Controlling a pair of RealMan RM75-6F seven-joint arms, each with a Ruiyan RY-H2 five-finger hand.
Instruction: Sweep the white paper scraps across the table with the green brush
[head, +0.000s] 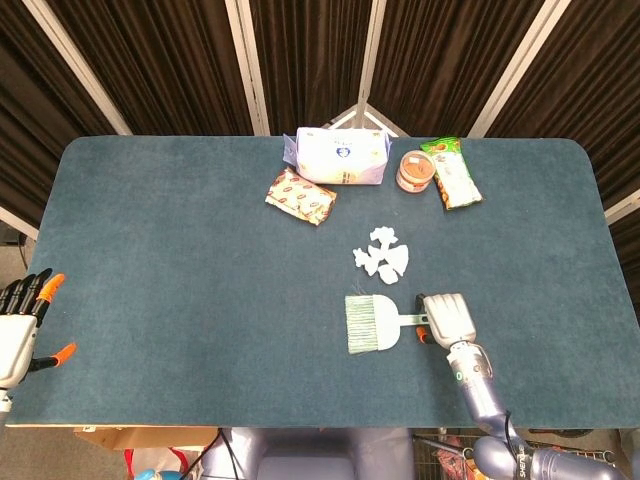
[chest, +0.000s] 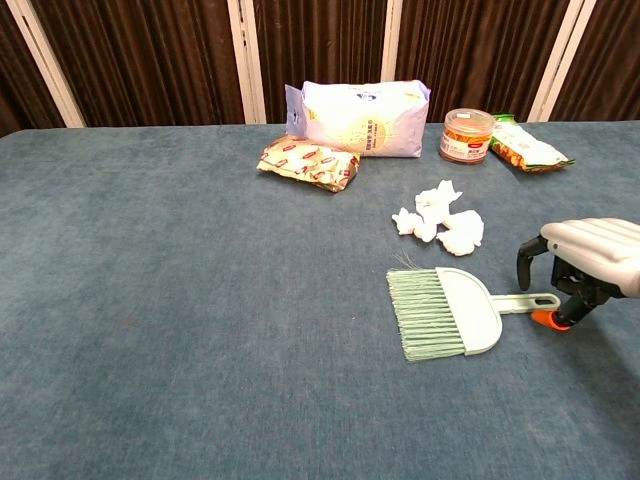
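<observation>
The pale green brush (head: 370, 322) (chest: 446, 313) lies flat on the blue table, bristles pointing left and handle pointing right. A small cluster of white paper scraps (head: 382, 255) (chest: 440, 226) lies just beyond the brush. My right hand (head: 447, 318) (chest: 584, 263) hovers over the end of the brush handle with its fingers curled around it, apart from it as far as I can tell. My left hand (head: 20, 322) hovers over the table's left front edge, fingers spread, holding nothing.
At the back stand a white-and-purple bag (head: 338, 157) (chest: 360, 115), a red snack packet (head: 301, 196) (chest: 310, 163), a round orange-lidded tub (head: 414, 171) (chest: 467, 135) and a green snack packet (head: 450, 172) (chest: 526, 144). The table's front edge (head: 250, 424) runs just below the right forearm.
</observation>
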